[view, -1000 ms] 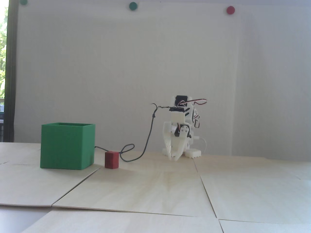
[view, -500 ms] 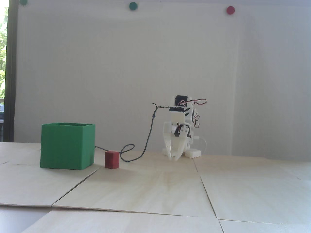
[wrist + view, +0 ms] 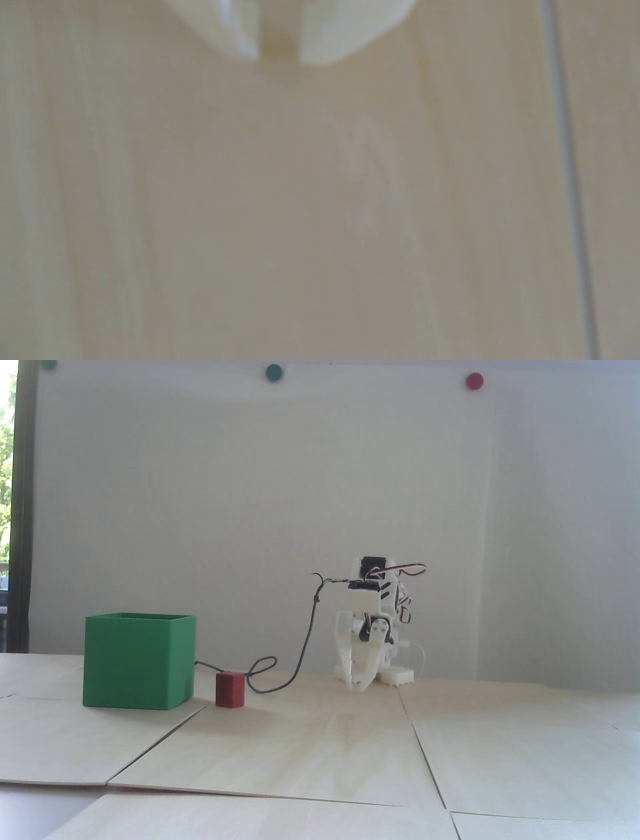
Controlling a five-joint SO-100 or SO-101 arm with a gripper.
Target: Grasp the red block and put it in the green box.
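The red block [image 3: 230, 689], a small dark red cube, rests on the wooden table just right of the green box [image 3: 132, 662] in the fixed view, a small gap between them. The box is open-topped and much taller than the block. My white gripper [image 3: 360, 686] hangs point-down on the folded arm far to the right of the block, tips just above the table. In the wrist view the gripper [image 3: 278, 55] shows only its two white fingertips at the top edge, a narrow slit apart, nothing between them. Block and box are outside the wrist view.
A dark cable [image 3: 305, 640] droops from the arm and loops on the table behind the red block, reaching the box. The table is made of plywood sheets with seams [image 3: 425, 755]; one seam [image 3: 568, 173] runs down the right of the wrist view. A white wall stands behind.
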